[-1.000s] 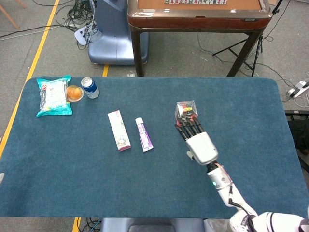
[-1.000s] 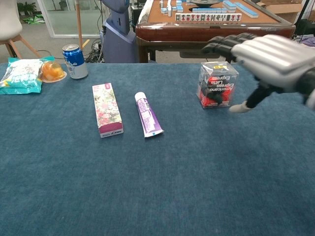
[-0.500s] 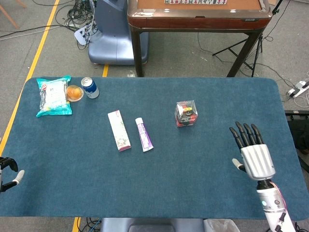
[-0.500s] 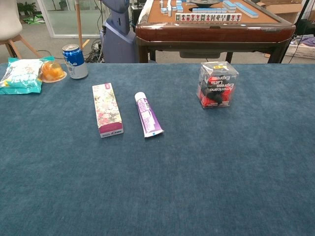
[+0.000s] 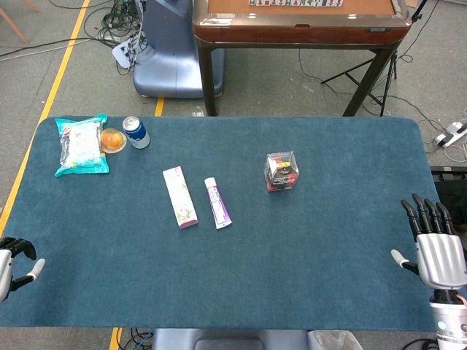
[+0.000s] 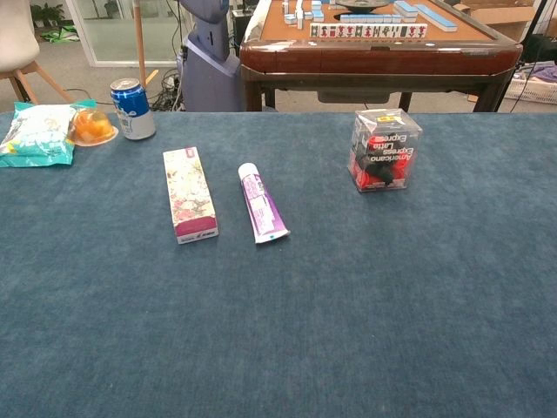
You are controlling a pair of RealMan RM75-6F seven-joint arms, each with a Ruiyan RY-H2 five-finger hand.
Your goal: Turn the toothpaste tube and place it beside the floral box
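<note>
The purple and white toothpaste tube (image 5: 218,203) (image 6: 262,203) lies flat on the blue table, cap pointing away from me, just right of the long floral box (image 5: 179,197) (image 6: 189,192) and parallel to it with a small gap. My right hand (image 5: 433,246) hovers at the table's right front edge, fingers spread, holding nothing. At the left front edge only part of my left hand (image 5: 10,262) shows, fingers curled, nothing visibly in it. Neither hand appears in the chest view.
A clear box of red and black items (image 5: 281,170) (image 6: 383,149) stands right of the tube. At the far left corner are a snack bag (image 5: 80,144), an orange cup (image 5: 112,139) and a blue can (image 5: 136,132). A wooden mahjong table (image 5: 299,22) stands beyond.
My right hand has drawn back from the clear box to the right front edge of the table. My left hand has come into sight at the left front edge. Tube and box unmoved.
</note>
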